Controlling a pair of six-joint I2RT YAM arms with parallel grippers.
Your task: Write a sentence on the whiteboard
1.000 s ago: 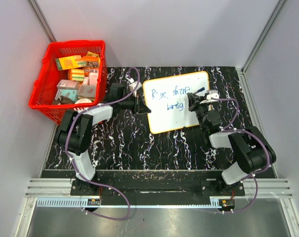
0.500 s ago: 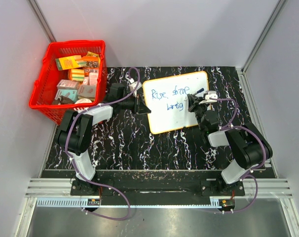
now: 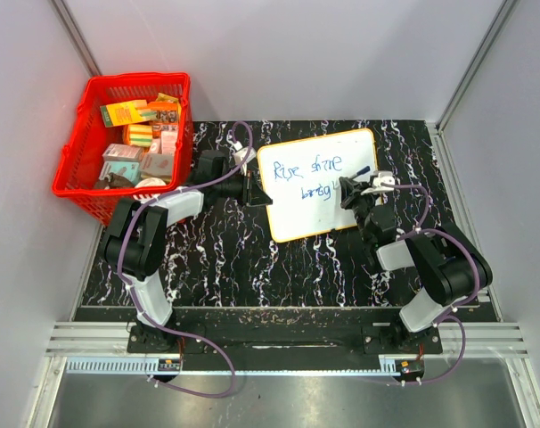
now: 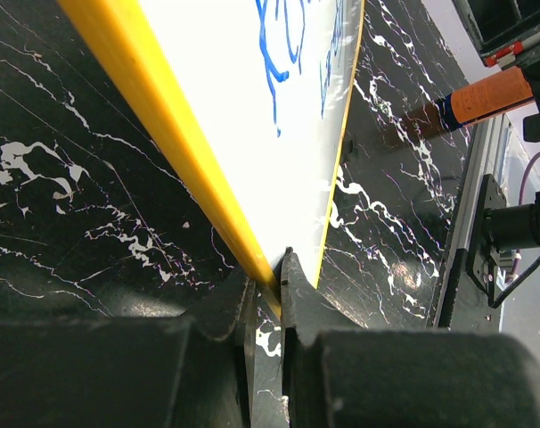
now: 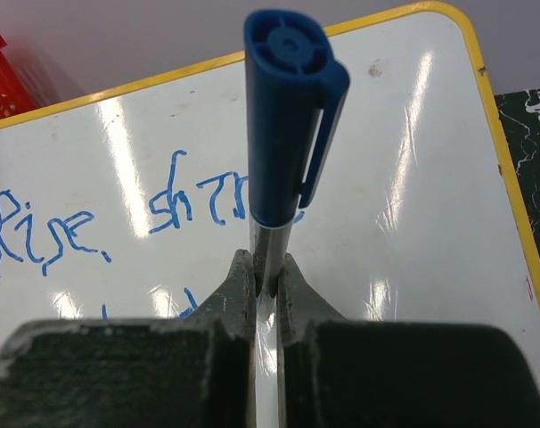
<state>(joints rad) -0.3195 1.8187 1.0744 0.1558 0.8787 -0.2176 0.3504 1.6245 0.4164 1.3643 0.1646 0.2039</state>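
Small boxes (image 3: 141, 143) are packed in the red basket (image 3: 74, 159) at the far left. On the whiteboard (image 3: 316, 212), held at a slant over mid-table, the sentence (image 3: 307, 176) is read as "Rise shine" above an unclear word. Its rim is pinched by the left gripper (image 4: 270, 267); a blue marker (image 5: 288, 116) is clamped in the right gripper (image 5: 265, 267).

Over the black marbled table (image 3: 225, 259) the white yellow-rimmed rectangular whiteboard (image 3: 316, 203) is centre-rear, held at a slant, the red plastic basket (image 3: 141, 78) at the table's far-left corner, the left hand (image 3: 263, 194) on the board's left edge, and the right hand (image 3: 347, 189), with a blue-capped marker (image 5: 288, 107), over its right part.
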